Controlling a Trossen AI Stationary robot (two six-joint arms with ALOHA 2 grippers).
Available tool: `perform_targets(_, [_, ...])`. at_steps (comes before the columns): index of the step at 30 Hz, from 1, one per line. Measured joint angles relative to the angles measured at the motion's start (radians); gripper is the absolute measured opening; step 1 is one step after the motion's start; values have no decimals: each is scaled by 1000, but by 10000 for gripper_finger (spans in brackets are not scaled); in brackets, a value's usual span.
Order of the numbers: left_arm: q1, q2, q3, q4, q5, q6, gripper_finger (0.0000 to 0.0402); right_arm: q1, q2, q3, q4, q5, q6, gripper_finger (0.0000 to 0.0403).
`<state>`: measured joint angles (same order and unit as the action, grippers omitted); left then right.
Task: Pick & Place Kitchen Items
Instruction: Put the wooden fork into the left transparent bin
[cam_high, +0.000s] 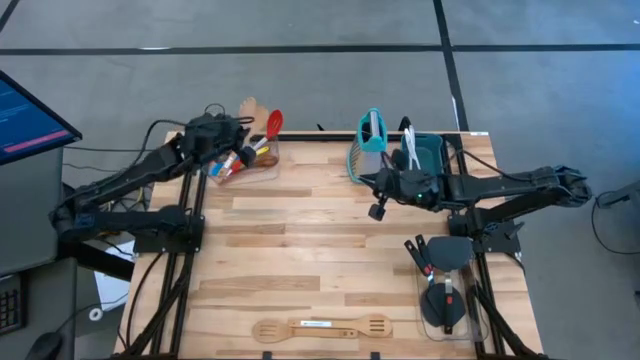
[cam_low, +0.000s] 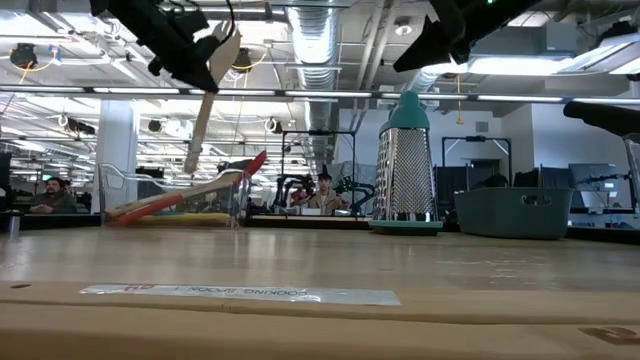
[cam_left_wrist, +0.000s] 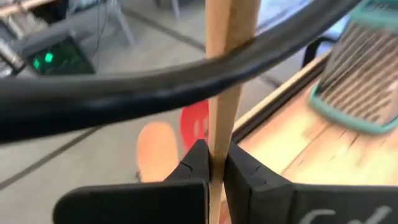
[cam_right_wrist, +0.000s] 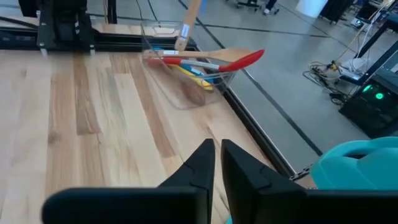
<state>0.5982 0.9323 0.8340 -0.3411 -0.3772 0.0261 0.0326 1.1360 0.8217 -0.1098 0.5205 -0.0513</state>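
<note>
A: What is the left gripper (cam_left_wrist: 217, 171) doing?

B: Its fingers (cam_left_wrist: 193, 163) are squeezed tight on the handle of a wooden spoon (cam_left_wrist: 225, 74). It holds the spoon up in the air over a clear container (cam_high: 252, 163) at the far left of the counter (cam_high: 330, 250). In the low view the spoon (cam_low: 208, 100) hangs down with its handle end pointing at the container.

A: What is in that container?

B: A red spoon (cam_high: 272, 124) sticks out of it, and there are yellow and blue spoons in there too. They lie tipped over, leaning on the side.

A: And the right gripper (cam_right_wrist: 216, 163)?

B: Its fingers are almost closed, with only a thin gap, and nothing is between them. It hangs above the counter just beside the teal box grater (cam_high: 371, 140), which stands upright.

A: What else is on the counter?

B: A teal bin (cam_high: 430, 152) sits right next to the grater. A wooden slotted spatula (cam_high: 322, 327) lies flat at the near edge. Black spatulas (cam_high: 440, 285) lie in another clear container at the near right
</note>
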Motion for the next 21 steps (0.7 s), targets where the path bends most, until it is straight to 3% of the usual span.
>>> perform_targets(9, [59,137,65,-172,10,-2,1,-1,42,-4,8,1,0,13])
perform_targets(16, [78,284,181,-376,11,-1,1,-18,114,-3,33,0,0,15])
perform_targets(21, [79,365,221,-388,11,40,1,-29,155,-3,46,0,27,13])
